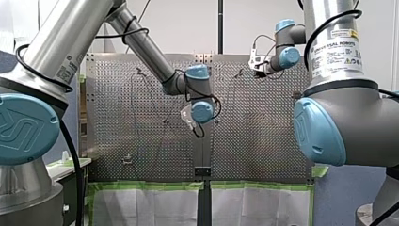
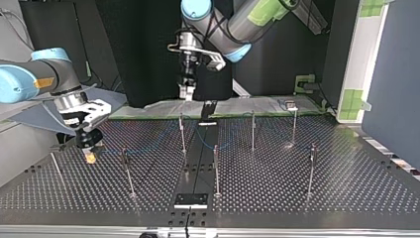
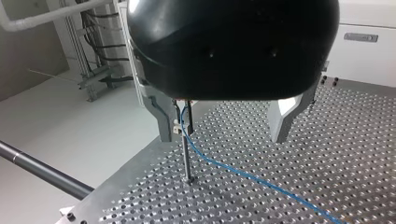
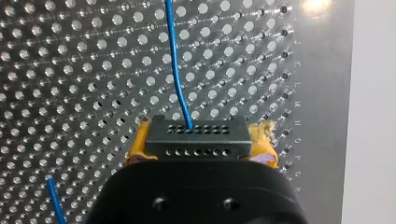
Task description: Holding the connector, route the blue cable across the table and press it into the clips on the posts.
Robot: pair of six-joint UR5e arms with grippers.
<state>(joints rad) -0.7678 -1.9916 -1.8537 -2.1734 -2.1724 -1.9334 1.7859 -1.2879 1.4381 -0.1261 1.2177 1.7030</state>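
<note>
The right gripper (image 4: 201, 148) clamped the black rectangular connector (image 4: 196, 130), its thin blue cable (image 4: 175, 70) leading straight ahead, while the open left gripper (image 3: 223, 123) straddled the slim metal post (image 3: 186, 156).

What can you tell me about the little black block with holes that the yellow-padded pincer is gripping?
The connector is a black rectangular block, plastic by its look, with two rows of small holes in its face. My right pincer clamps it between yellow pads, one at each end. The blue cable leaves a hole in the row farther from the pincer and runs over the perforated table.
</note>
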